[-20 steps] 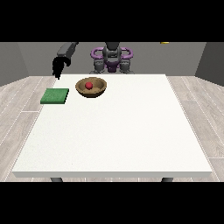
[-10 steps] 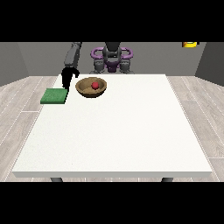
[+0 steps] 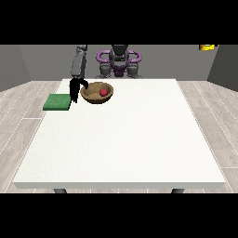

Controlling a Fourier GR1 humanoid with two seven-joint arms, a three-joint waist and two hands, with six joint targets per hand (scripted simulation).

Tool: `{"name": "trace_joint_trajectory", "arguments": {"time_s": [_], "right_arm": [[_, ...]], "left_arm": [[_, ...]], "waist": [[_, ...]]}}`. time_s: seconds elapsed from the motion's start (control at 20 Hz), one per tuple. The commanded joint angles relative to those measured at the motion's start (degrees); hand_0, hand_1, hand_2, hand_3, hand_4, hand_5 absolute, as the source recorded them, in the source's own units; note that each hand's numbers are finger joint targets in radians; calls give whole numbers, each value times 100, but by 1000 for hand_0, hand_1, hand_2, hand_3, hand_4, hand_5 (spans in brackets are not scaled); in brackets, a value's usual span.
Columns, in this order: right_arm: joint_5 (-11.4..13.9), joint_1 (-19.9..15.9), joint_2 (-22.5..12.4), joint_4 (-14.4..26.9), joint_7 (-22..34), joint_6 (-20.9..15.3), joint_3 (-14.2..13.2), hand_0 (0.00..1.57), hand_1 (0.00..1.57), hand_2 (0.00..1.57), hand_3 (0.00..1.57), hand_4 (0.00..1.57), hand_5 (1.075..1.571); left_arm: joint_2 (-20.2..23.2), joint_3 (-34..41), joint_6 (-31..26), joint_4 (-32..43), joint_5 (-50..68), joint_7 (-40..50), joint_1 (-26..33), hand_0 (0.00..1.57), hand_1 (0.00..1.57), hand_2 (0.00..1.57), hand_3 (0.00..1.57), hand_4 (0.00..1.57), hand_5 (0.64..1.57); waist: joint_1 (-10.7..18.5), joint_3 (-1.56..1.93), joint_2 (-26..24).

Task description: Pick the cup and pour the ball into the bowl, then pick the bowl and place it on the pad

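**Reaching for the bowl, ball already inside**

Lying flat at the upper left of the frame, on the table's (image 3: 121,139) left edge: the green pad (image 3: 57,102), waiting as the bowl's destination and carrying nothing yet.

Hanging just right of the pad, between it and the bowl: the black hand at the view's left (image 3: 74,90), pointing downward from a grey arm coming over the table's far edge. Sitting close against the bowl's left rim, apparently to take hold there; touching or a hair apart, impossible to tell. Impossible to tell, too, whether spread or curled.

Standing upright right of that hand, upper left of centre: the brown bowl (image 3: 97,93), resting on the table and holding the red ball (image 3: 103,92). Judging from this, pouring being done and the carrying step being in hand, with only a short sideways trip to the pad needed. Keeping the bowl level likely mattering, the ball being free to roll out.

Showing only in part, at the top right edge: a yellow cup, and the other hand.
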Motion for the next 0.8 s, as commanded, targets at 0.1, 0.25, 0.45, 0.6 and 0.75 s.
{"name": "trace_joint_trajectory", "arguments": {"time_s": [0.1,0.25,0.45,0.6,0.75], "right_arm": [[72,-252,-184,680,-437,75,-21,0,0,0,0,479,1549],[81,-379,-110,580,-669,79,26,0,0,0,0,449,1546],[134,-416,250,492,-489,-201,210,0,0,0,0,444,1547],[191,-440,480,575,-341,-516,287,0,0,0,0,475,1549],[108,-698,365,699,-379,-783,97,0,0,0,0,498,1556]], "left_arm": [[201,97,-136,-269,280,98,222,0,0,0,0,1014,1534],[329,235,-108,-114,320,-113,37,0,0,0,0,1018,1540],[533,302,-338,-6,378,-137,258,0,0,0,0,1024,1536],[577,301,-262,-90,467,125,199,0,0,0,0,1022,1541],[591,338,-344,-174,549,-14,305,0,0,0,0,1022,1543]], "waist": [[7,6,138],[-142,5,520],[-96,2,347],[-47,3,100],[63,4,286]]}}
